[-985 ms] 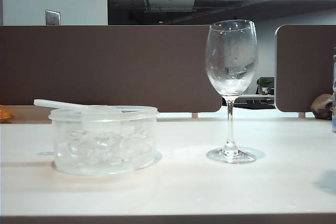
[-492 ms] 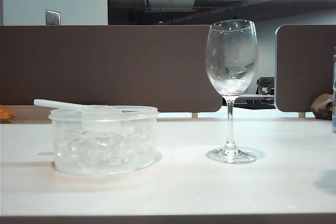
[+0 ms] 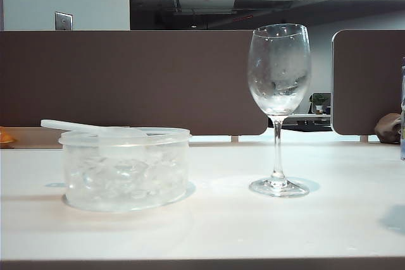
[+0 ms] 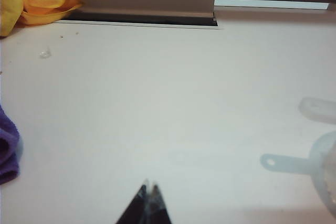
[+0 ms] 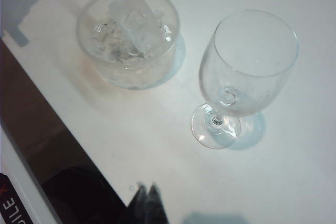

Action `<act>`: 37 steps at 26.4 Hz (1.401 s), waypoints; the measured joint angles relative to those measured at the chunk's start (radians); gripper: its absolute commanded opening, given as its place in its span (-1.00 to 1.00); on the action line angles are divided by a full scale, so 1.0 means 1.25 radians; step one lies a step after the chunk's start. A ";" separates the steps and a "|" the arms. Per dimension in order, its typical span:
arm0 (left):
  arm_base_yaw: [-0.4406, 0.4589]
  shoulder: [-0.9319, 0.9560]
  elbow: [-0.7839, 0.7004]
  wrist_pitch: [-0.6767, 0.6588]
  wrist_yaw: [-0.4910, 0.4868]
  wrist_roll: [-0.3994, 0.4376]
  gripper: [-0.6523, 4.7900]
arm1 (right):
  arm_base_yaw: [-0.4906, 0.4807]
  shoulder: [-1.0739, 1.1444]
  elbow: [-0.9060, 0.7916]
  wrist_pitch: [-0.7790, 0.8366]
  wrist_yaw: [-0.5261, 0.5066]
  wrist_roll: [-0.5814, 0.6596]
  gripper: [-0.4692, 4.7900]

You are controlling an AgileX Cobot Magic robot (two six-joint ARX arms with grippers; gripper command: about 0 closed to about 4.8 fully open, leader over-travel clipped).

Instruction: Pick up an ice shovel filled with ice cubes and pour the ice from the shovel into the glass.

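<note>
Risk notes, nearest edge of the table (image 3: pixel 329 232) outward. Right gripper (image 5: pixel 147 190) hangs high above the near edge, fingertips pressed together and holding nothing; left gripper (image 4: pixel 149 186) sits low over bare tabletop toward the left side, tips likewise shut and empty. Neither arm shows in the exterior view. Round clear plastic tub (image 3: pixel 126 169) stands left of centre, a little back from the near edge, packed with ice cubes (image 3: pixel 130 175). Ice shovel (image 3: pixel 95 128) lies across the tub's rim, bowl on the ice, thin flat handle overhanging the rim toward the left. Wine glass (image 3: pixel 278 74) stands upright to the tub's right, well apart from it, fogged and apparently empty. Judged hazards: both grippers must open before any grasp; a shut approach would knock the handle and tip the shovel off the rim. The handle is thin, flat and translucent, so a pinch may slip or roll and spill cubes. The light tub could slide if pushed. The glass is tall on a narrow foot; a brush from the shovel or arm during pouring could topple it, and cubes may miss the mouth. Orange cloth (image 4: pixel 31 1) and purple cloth (image 4: pixel 8 150) lie toward the far left corner, clear of the work.
</note>
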 measured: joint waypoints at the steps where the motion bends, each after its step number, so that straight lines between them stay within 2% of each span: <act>1: 0.000 0.000 0.000 0.000 0.000 0.000 -0.78 | 0.000 0.000 0.000 0.000 0.000 0.000 -0.82; 15: 0.000 0.000 0.000 0.000 0.001 -0.018 -0.78 | 0.000 0.000 0.000 0.000 0.000 0.000 -0.82; 17: 0.000 0.000 0.000 0.000 0.012 -0.103 -0.78 | 0.000 0.000 0.000 0.000 0.000 0.000 -0.82; 18: 0.000 0.000 0.000 0.000 0.018 -0.211 -0.78 | 0.000 0.000 0.000 0.000 0.000 0.000 -0.82; 21: 0.000 0.000 0.000 0.001 0.053 -0.381 -0.78 | 0.000 0.000 0.000 0.000 0.000 0.000 -0.82; 22: 0.000 0.000 0.001 0.003 0.095 -0.463 -0.76 | 0.000 0.000 0.000 0.000 0.000 0.000 -0.82; 23: 0.000 0.000 0.001 0.006 0.116 -0.497 -0.76 | 0.000 0.000 0.000 0.000 0.000 0.000 -0.82; 24: 0.000 0.000 0.000 0.014 0.162 -0.558 -0.76 | 0.000 0.000 0.000 0.000 0.000 0.000 -0.82; 25: 0.000 0.000 0.000 0.025 0.202 -0.582 -0.76 | 0.000 0.000 0.000 0.000 0.000 0.000 -0.82; 28: 0.000 0.002 0.015 0.088 0.303 -0.595 -0.77 | 0.000 0.000 0.000 0.000 0.000 0.000 -0.82; 30: 0.000 0.002 0.068 0.102 0.319 -0.581 -0.77 | 0.000 0.000 0.000 0.000 0.000 0.000 -0.82; 35: 0.000 -0.002 0.308 0.068 0.257 -0.443 -0.77 | 0.000 0.000 0.000 0.000 0.000 0.000 -0.82; 37: 0.000 0.002 0.403 -0.004 0.214 -0.392 -0.77 | 0.000 0.000 0.000 0.000 0.000 0.000 -0.82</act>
